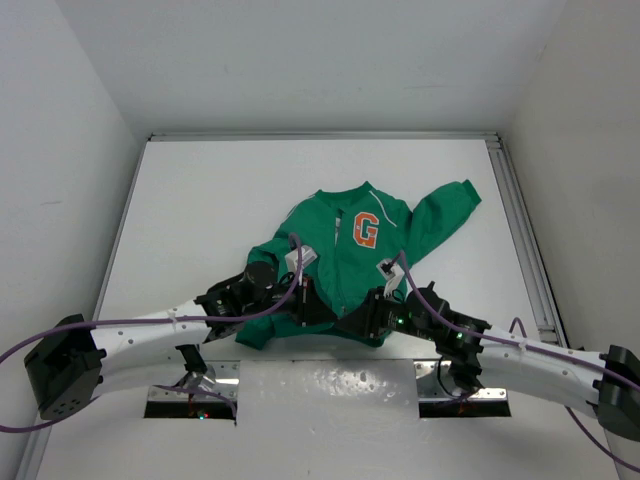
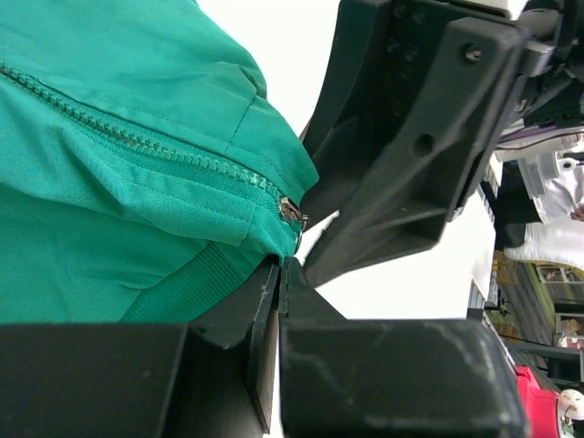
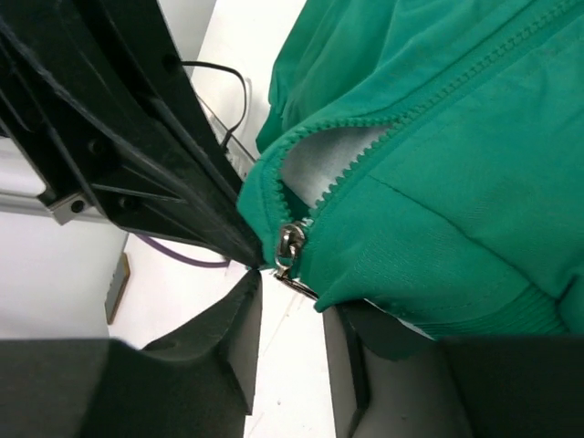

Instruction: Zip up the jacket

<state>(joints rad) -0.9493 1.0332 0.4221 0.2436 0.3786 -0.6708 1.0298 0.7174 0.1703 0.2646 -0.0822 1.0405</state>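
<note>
Slider point(image 3: 290, 245) at near hem point(image 2: 182, 292) of jacket point(image 1: 330, 280); zip runs far twd collar point(image 1: 352, 192). Left tool point(image 2: 281, 269) looks clamped on hem. Right tool point(image 3: 292, 301) closing, straddling slider.

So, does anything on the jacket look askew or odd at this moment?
Yes. The jacket lies askew on the table, with one sleeve flung out. At the hem, the zipper slider sits at the very bottom and the teeth gape just above it, showing pale lining.
</note>
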